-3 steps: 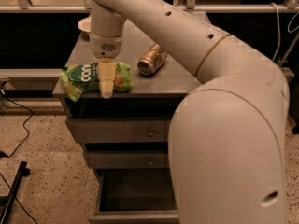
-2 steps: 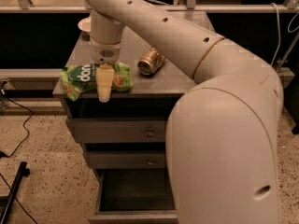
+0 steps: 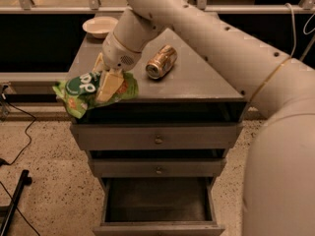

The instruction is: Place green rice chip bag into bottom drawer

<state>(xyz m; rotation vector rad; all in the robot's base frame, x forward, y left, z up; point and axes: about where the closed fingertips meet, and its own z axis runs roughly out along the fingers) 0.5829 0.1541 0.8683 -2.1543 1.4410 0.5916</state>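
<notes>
The green rice chip bag [image 3: 81, 93] is crinkled and bright green, and hangs at the front left corner of the grey cabinet top [image 3: 197, 82], partly past its edge. My gripper [image 3: 107, 86] is closing on the green rice chip bag; its pale fingers [image 3: 110, 84] press on the bag's right half. The bottom drawer [image 3: 157, 203] stands pulled open below, a wide grey box with dark inner walls and nothing in it. The bag is well above and to the left of the drawer.
A gold-brown can [image 3: 161, 61] lies on its side on the cabinet top, right of my gripper. A pale bowl [image 3: 100, 26] sits at the back left. Two closed drawer fronts with small knobs [image 3: 158, 140] are above the open drawer. My large arm [image 3: 275, 132] fills the right side.
My gripper has begun to close on the bag at the front left corner of the cabinet top. The camera view has not shifted.
</notes>
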